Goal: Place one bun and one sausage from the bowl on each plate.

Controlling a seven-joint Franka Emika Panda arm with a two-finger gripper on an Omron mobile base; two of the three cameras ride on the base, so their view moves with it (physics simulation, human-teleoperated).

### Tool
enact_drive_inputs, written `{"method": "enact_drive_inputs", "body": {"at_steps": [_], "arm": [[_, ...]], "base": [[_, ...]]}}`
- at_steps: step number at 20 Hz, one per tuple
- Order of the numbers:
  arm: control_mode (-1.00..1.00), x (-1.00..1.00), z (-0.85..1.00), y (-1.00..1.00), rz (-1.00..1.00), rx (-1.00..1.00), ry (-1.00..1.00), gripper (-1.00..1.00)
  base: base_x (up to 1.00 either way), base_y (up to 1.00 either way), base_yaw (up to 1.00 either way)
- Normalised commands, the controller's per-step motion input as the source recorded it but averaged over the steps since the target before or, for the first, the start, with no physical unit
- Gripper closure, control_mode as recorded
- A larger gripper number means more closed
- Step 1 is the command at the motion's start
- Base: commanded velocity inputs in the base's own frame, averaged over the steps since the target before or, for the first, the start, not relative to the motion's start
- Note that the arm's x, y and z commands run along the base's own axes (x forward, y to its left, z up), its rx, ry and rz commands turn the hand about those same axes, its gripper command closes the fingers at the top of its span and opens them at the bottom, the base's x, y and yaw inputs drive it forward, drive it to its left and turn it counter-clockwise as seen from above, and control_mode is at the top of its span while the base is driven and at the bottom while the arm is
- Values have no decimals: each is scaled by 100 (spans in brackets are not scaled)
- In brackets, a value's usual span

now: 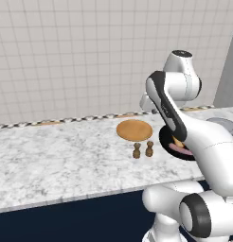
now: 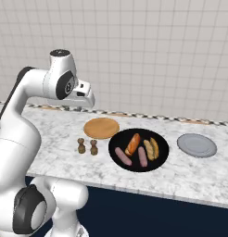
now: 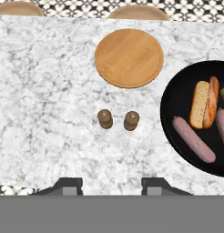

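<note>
Here the hand (image 3: 111, 184) hovers high above the marble table (image 3: 50, 113), its fingers spread apart on nothing. Directly below it stand two small brown shakers (image 3: 118, 119). Beyond the shakers lies the wooden plate (image 3: 129, 57), bare. Just right of the shakers, the black bowl (image 2: 138, 149) holds buns and sausages (image 2: 123, 156). The grey plate (image 2: 196, 145) lies well right of the bowl.

White marbled counter (image 2: 51, 127) – black bowl (image 2: 117, 139), wooden plate (image 2: 101, 127), grey plate (image 2: 196, 145), two small brown shakers (image 2: 87, 146)
</note>
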Motion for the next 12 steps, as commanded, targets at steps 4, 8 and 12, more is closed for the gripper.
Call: {"method": "enact_drive_inputs", "body": {"at_steps": [4,8,12], "arm": [[100,0,0,0,0,0,0,-100],[100,0,0,0,0,0,0,-100],[100,0,0,0,0,0,0,-100]], "base": [[-2,-8,0],[0,-80,0],[0,-82,0]]}}
